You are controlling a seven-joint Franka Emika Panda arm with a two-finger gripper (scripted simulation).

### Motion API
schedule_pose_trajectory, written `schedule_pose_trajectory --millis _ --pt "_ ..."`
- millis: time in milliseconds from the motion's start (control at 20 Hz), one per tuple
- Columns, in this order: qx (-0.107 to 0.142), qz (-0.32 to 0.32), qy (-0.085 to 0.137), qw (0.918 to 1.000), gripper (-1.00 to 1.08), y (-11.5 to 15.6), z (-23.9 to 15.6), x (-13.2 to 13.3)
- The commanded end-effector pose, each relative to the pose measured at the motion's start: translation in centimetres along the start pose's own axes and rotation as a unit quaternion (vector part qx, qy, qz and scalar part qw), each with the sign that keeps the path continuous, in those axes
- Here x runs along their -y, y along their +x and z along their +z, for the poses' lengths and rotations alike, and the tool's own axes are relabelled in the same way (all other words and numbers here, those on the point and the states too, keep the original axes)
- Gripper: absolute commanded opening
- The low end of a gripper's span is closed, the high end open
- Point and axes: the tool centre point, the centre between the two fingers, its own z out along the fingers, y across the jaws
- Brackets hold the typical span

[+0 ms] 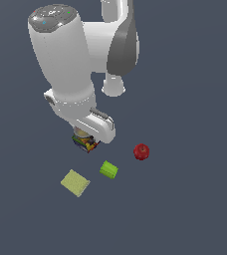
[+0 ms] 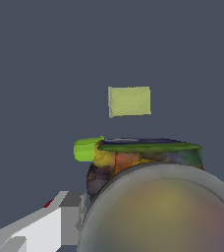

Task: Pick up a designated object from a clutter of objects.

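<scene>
The multicoloured can [image 1: 85, 144] sits right under my gripper [image 1: 89, 137], mostly covered by the white hand. In the wrist view the can [image 2: 133, 162] is very close: its grey metallic top fills the frame's lower part and the red, yellow and green label shows past it. One white and grey finger [image 2: 67, 209] stands right beside the can's edge. The other finger is hidden behind the can. I cannot tell whether the jaws press on it.
A bright-green cylinder [image 1: 108, 170] lies just beyond the can [image 2: 86, 149]. A flat yellow-green pad [image 1: 75, 183] lies farther off [image 2: 129, 101]. A red apple [image 1: 141, 151] sits toward the exterior view's right. The floor is plain dark grey.
</scene>
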Motion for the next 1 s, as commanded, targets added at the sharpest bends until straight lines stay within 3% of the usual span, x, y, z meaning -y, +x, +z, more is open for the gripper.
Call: schedule_pose_trajectory --millis 0,500,950 --pt "-0.001 0.0 0.001 1.0 -1.0 0.3 -2.9 -0.1" --pt "-0.001 0.0 0.0 1.0 -1.0 1.6 -12.8 -0.2" --pt "-0.001 0.0 0.001 1.0 -1.0 2.4 -17.8 -0.2"
